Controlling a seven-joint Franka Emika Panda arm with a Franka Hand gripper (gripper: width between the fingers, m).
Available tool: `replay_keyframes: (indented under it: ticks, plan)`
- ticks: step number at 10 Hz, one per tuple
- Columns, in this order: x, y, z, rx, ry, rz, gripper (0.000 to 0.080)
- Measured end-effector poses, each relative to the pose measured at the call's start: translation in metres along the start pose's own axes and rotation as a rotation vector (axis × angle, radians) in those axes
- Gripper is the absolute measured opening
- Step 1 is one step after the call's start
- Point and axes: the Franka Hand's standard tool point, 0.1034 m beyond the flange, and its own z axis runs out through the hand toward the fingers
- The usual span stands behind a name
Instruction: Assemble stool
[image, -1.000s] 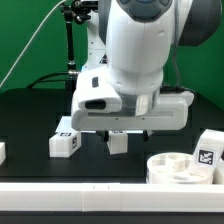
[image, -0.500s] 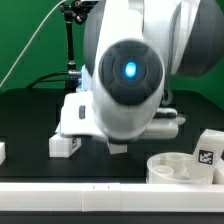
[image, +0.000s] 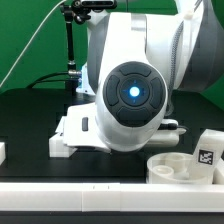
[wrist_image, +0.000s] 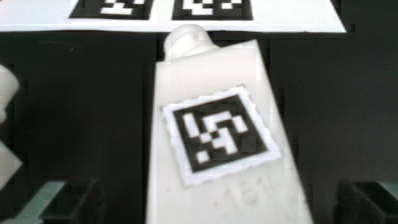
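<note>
Jaws apart, straddling the tagged stool leg (wrist_image: 214, 130) lying flat on the counter (image: 20, 120), apparently aligning to grasp.

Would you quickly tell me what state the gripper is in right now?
Gripper: open, its jaws standing either side of a white stool leg, with gaps showing, so nothing is held.

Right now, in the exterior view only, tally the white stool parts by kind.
Seat: 1
Legs: 2 (left leg, right leg)
Total: 3
Not counted: the white piece cut off at the exterior view's left edge, too little showing to name.
</note>
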Motion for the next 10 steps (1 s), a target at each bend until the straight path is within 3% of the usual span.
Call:
replay_keyframes:
  ticks: [1,2,3,4,8,10]
  plan:
    - [0.000,0.000,0.001,0.000,0.001,0.000,0.0621]
    - [0.000,0.000,0.001,0.000,0.001,0.000,0.0450]
    - [0.000,0.000,0.000,0.000,0.001,-0.002,0.0450]
    - [0.000,0.000,0.000,0.000,0.002,-0.002,0.0324]
    - [-0.001,0.000,-0.004,0.001,0.008,-0.002,0.0325]
    - [-0.012,-0.006,-0.022,0.002,0.025,-0.036,0.0325]
